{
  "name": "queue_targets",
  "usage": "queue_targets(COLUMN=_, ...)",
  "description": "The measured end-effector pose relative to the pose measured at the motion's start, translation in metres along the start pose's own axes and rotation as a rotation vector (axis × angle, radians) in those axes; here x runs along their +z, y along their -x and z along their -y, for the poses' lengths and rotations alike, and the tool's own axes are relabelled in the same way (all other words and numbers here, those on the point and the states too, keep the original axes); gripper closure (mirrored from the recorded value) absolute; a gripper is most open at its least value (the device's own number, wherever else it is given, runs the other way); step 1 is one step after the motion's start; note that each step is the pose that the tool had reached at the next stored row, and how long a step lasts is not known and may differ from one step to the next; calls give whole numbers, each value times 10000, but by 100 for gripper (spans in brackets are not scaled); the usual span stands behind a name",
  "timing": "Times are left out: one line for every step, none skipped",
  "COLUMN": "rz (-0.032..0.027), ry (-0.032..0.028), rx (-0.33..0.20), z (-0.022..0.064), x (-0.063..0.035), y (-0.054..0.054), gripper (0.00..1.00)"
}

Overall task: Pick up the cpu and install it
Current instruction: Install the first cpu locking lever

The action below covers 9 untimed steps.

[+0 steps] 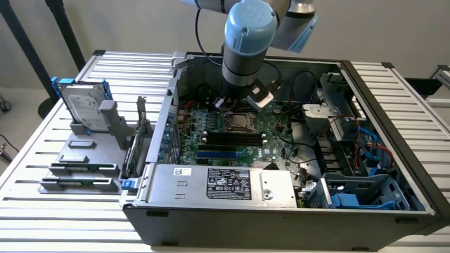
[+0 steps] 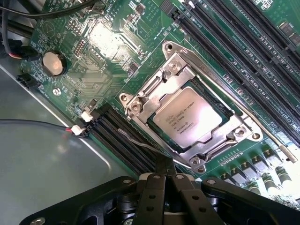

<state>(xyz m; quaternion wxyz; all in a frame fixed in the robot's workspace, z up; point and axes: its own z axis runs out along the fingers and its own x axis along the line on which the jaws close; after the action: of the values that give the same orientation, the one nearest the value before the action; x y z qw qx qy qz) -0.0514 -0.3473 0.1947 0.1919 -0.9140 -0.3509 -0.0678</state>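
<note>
The cpu (image 2: 190,117), a small square chip with a silver-grey top, lies flat inside the metal socket frame (image 2: 140,91) on the green motherboard. In the exterior view the cpu (image 1: 240,120) sits mid-board inside the open computer case (image 1: 281,213). My gripper (image 2: 164,165) hovers just beside the socket's edge, its two black fingers pressed together with nothing between them. The arm comes down from above, and the gripper (image 1: 237,103) hangs over the far side of the socket.
Black memory slots (image 2: 234,42) run beside the socket, and a coin battery (image 2: 52,63) sits further off. A power supply (image 1: 218,184) fills the case's near side, with cables and blue drive bays (image 1: 351,199) toward the exterior view's right. A hard drive (image 1: 83,108) and memory sticks (image 1: 77,183) rest on a grey stand outside.
</note>
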Motion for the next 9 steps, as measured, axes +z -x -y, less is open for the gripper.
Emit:
queue_targets(rz=4, ry=5, rx=0, z=-1, x=1, y=-2, gripper=89)
queue_targets(rz=8, ry=9, rx=1, z=-4, x=1, y=-6, gripper=89)
queue_targets(rz=10, ry=11, rx=1, z=-7, x=2, y=-11, gripper=89)
queue_targets(rz=12, ry=13, rx=2, z=-10, x=3, y=-16, gripper=89)
queue_targets(rz=13, ry=15, rx=1, z=-14, x=4, y=-22, gripper=89)
queue_targets(rz=14, ry=16, rx=1, z=-18, x=5, y=-27, gripper=89)
queue_targets(rz=16, ry=18, rx=1, z=-23, x=6, y=-33, gripper=89)
queue_targets(rz=17, ry=19, rx=2, z=-27, x=7, y=-38, gripper=89)
queue_targets(rz=18, ry=21, rx=1, z=-32, x=8, y=-44, gripper=89)
